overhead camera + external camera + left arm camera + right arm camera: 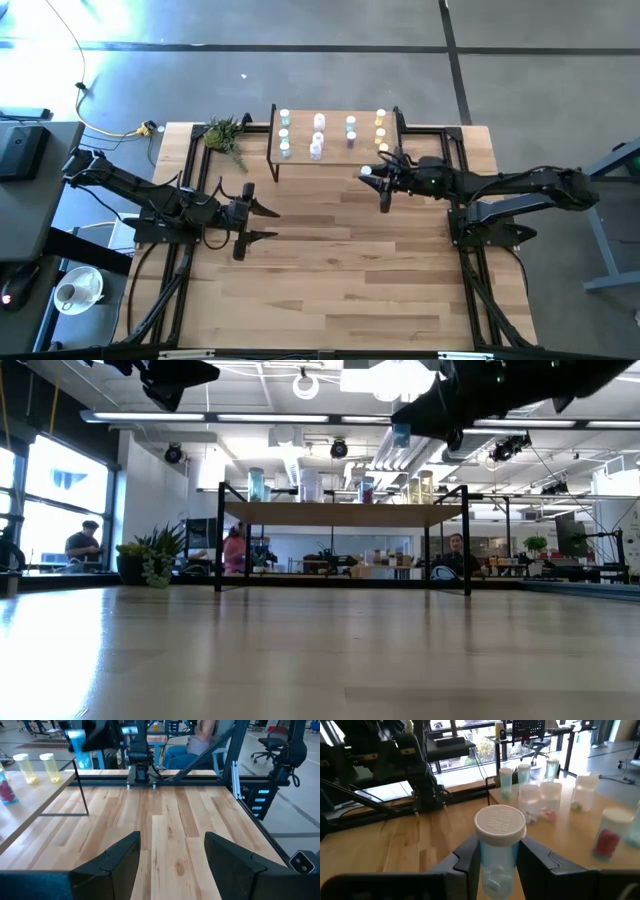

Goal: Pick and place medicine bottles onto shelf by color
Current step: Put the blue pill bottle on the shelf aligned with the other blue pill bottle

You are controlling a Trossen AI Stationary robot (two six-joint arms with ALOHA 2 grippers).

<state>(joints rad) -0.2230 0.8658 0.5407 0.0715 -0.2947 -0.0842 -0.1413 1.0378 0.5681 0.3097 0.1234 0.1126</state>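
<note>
While right gripper (pixel 497 862) clamps blue bottle (pixel 498 851) upright between fingers, seemingly beside shelf (pixel 335 158) | left gripper (pixel 262 222) spread, empty

Bare tabletop (pixel 330 260) between both arms; bottles (pixel 318 135) crowding the shelf (pixel 300 160), plant (pixel 226 135) beside.

Bystanders and clutter surrounding a slatted wooden table

A small green plant (pixel 227 134) is sitting at the table's (pixel 330 280) far left corner, beside a yellow cable (pixel 110 128) trailing over the grey floor. A dark side desk (pixel 25 170) is standing off the table's left edge, with a white cup (pixel 68 294) lying near it. In the low view, one person (pixel 84 544) is sitting by the window and another (pixel 456 547) is sitting behind the far edge, under bright ceiling lights.
</note>
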